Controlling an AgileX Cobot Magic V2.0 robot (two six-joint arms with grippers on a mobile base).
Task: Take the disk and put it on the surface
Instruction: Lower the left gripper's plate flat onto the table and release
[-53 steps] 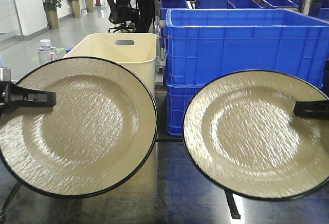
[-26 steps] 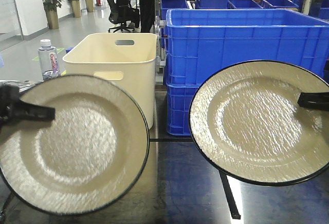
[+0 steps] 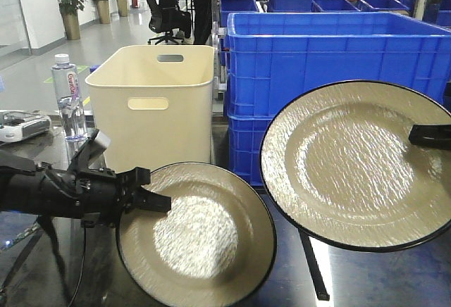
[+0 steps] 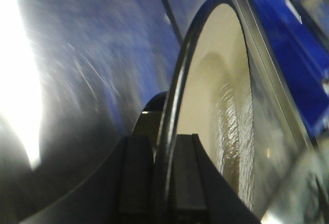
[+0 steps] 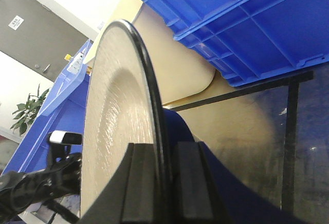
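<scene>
Pinching rims: left disk (image 3: pixel 197 245) low near surface (image 3: pixel 289 275), right disk (image 3: pixel 345 166) aloft.

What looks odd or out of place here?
Nothing is spilled or broken. The odd sight is two beige plates held tilted by their rims: the left gripper holds the left plate low over the dark tabletop, the right gripper holds the right plate higher.

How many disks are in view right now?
2. The left disk is in the left gripper, low over the tabletop; the right disk is raised in the right gripper. The bins could hide more.
</scene>
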